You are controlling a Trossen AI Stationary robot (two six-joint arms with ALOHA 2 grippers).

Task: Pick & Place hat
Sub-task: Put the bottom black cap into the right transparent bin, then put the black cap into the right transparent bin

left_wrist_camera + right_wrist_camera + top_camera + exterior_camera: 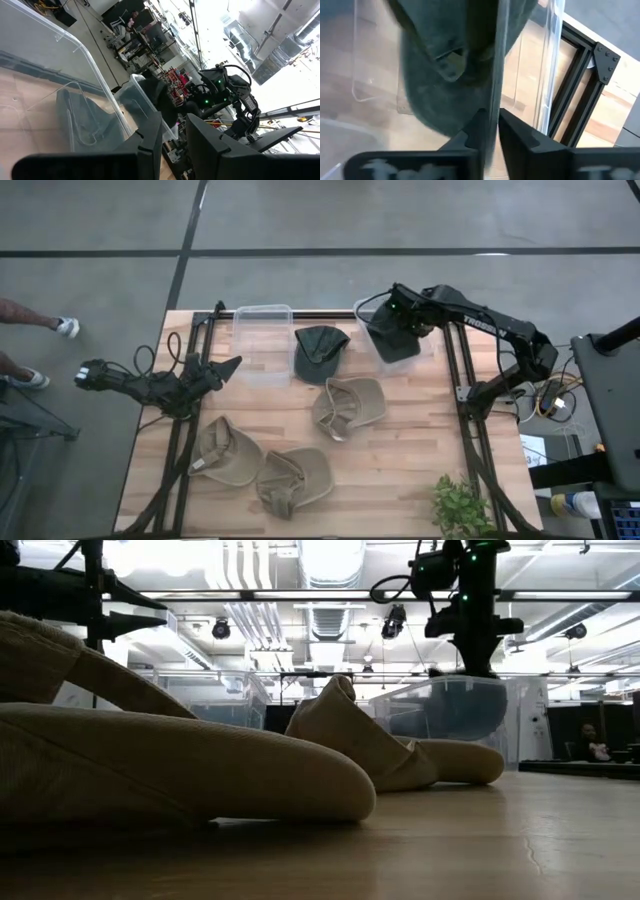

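My right gripper point(400, 323) stands over the right clear bin point(372, 308) at the table's far edge and is shut on the bin's rim; a dark hat point(445, 75) is down inside that bin point(397, 345). In the low view this gripper point(470, 645) is above the bin point(450, 705). A second dark green hat point(320, 352) lies flat on the table between the two bins. Three tan hats point(348, 406) point(226, 451) point(294, 479) lie on the near half. My left gripper point(226, 368) waits open beside the left clear bin point(262, 315), touching nothing. My right gripper pinches the bin's clear rim between its two fingers point(477, 125), coming from above and pointing down into the bin. The hat rests below the fingers inside the bin's walls. I cannot tell whether its lower end touches the bin floor.
A potted plant point(460, 505) stands at the near right corner. Black frame rails point(465, 380) point(185, 410) run along both sides of the table. A person's feet point(40, 325) show on the floor beyond the left edge. Bare wood lies right of the tan hats.
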